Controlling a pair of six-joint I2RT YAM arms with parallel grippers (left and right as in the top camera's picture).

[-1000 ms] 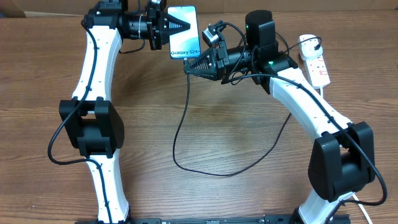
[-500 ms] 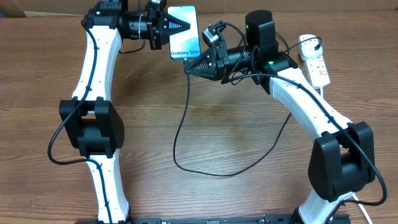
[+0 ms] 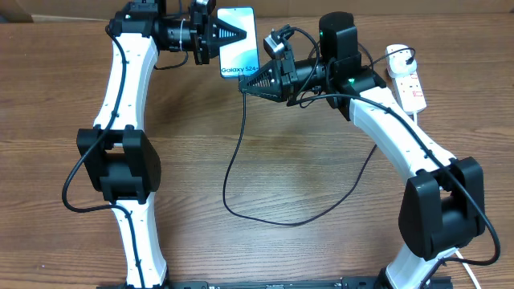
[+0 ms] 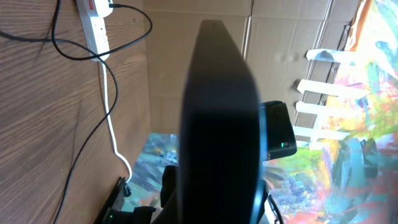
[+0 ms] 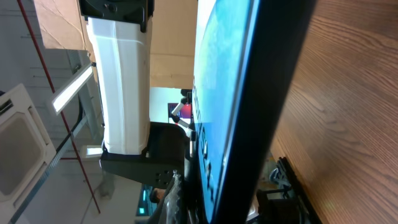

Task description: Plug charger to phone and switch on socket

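Counted from above: one phone (image 3: 238, 44), one charger cable (image 3: 273, 221), one power strip (image 3: 408, 80), two arms with one gripper each.

Clenched on the phone: the left gripper (image 3: 238, 34), reaching in from the phone's left long edge about midway along. Held at the far middle of the table (image 3: 193, 152), screen facing the overhead camera, "Galaxy S24" lettering at the lower end.

Pinched tight in the right gripper (image 3: 244, 87): the loose end of the cable, just below the phone's bottom edge. Close to that edge; touching or not, cannot tell. Connector tip hidden by the fingers.

Trailing from that grip: down toward the near side, round in one wide loop on the wood, then back up to the right toward the power strip. Seated in the strip's far end: one white plug (image 3: 399, 54).

Lying at the far right of the table, well apart from the phone: the strip, red marks on top, one thick white cord (image 4: 111, 118) running off it.

Filling the right wrist view, edge-on and blurred: black rim and blue screen of the phone.
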